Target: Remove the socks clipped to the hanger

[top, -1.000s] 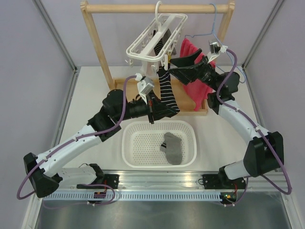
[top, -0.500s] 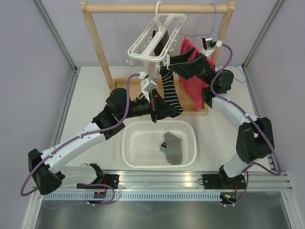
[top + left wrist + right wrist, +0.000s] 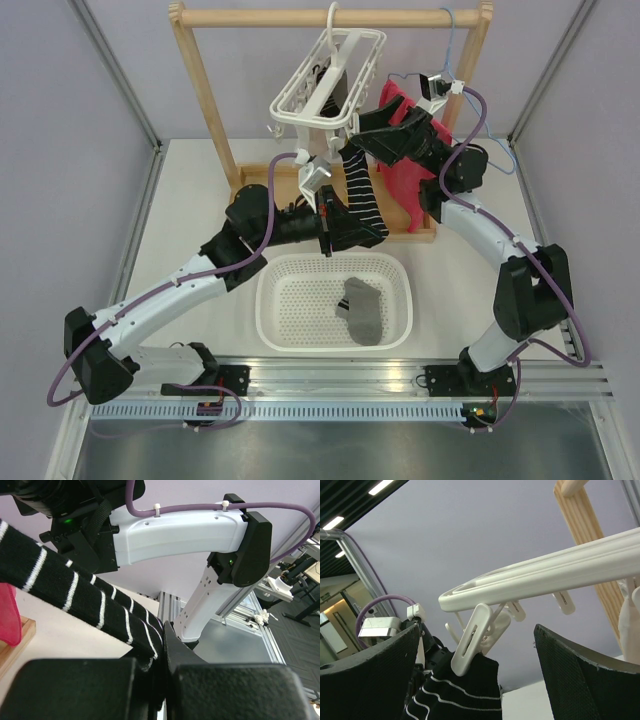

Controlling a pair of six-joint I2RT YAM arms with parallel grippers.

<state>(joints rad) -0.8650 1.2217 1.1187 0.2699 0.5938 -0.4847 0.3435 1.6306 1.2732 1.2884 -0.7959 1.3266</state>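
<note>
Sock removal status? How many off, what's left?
Done: one grey sock lies in the white basket. In hand: left claw is shut on the lower end of the striped sock, whose top is still in a clip on the hanger; right claw is open either side of that clip. Left: free this sock, drop it, then what looks like another dark sock further up the hanger.
</note>
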